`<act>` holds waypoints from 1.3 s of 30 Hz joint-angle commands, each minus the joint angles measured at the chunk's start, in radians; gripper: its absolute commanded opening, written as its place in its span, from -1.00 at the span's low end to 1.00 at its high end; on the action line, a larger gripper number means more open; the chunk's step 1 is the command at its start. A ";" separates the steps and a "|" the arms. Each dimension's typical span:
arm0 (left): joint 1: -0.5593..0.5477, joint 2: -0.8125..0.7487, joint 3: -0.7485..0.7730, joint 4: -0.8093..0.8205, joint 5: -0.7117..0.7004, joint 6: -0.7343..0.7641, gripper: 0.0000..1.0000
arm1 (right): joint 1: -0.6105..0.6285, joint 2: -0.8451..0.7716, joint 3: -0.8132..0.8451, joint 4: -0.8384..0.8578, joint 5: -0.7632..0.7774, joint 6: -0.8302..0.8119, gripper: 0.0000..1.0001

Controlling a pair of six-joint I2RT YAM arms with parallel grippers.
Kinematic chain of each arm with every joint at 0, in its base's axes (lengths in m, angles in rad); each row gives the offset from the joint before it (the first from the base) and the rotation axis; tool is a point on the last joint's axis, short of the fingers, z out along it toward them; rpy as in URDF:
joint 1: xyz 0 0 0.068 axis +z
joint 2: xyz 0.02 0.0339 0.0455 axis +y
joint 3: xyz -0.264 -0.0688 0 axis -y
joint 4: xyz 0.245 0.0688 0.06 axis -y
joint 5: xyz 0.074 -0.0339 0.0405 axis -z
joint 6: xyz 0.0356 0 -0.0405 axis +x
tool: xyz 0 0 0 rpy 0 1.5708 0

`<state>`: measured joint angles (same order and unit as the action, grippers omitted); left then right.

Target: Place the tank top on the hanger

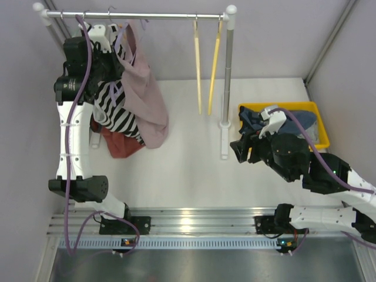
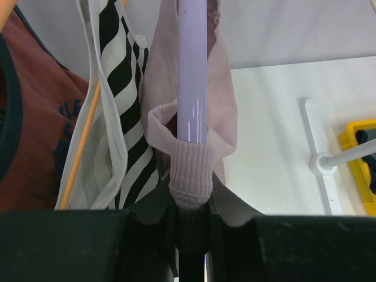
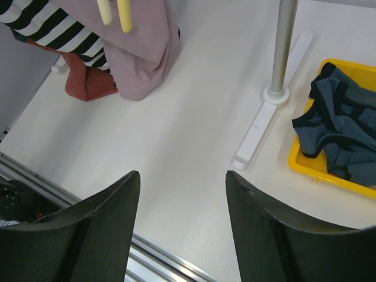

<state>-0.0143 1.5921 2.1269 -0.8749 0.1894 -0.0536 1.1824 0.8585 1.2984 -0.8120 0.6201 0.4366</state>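
From above, we see the tank top (image 1: 147, 100) hanging from the left end of the clothes rail (image 1: 135, 16), draping down past a black-and-white striped top (image 1: 117, 111) and a rust-red garment (image 1: 120, 144) that hang just to its left. The left gripper (image 1: 114, 53) is raised close under that same end of the rail, buried among the garments. Two pale yellow hangers (image 1: 205, 64) dangle near the rail's right end. Right of the rail's post, a yellow bin (image 1: 305, 106) on the tabletop (image 1: 188, 153) holds dark blue clothes (image 1: 252, 120), and the right gripper (image 1: 239, 150) hovers in front of the bin, near the post's foot. Through the left wrist camera, we find the gripper clenched on one arm of the lavender hanger (image 2: 192, 70), with a ribbed pink edge of the tank top sleeved round that arm right at the fingers (image 2: 147, 217). A thin orange hanger (image 2: 82, 135) carries the striped top alongside. Through the right wrist camera, the gripper is released, its fingers (image 3: 111, 205) spread wide above bare tabletop with nothing between them, the rail's post standing ahead to the right.
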 commanded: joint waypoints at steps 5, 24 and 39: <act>0.007 -0.104 -0.048 0.109 -0.011 -0.012 -0.45 | 0.000 0.004 0.019 0.034 -0.011 -0.015 0.21; 0.007 -0.241 -0.070 0.125 -0.047 -0.015 0.12 | 0.000 -0.001 -0.016 0.068 -0.006 -0.001 0.24; -0.470 -0.405 -0.332 0.295 -0.353 -0.105 0.25 | -0.001 -0.021 -0.088 0.114 -0.003 -0.006 0.27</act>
<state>-0.2562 1.1687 1.8378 -0.6601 0.1074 -0.2024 1.1824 0.8448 1.2102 -0.7479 0.6079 0.4374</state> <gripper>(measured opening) 0.626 0.635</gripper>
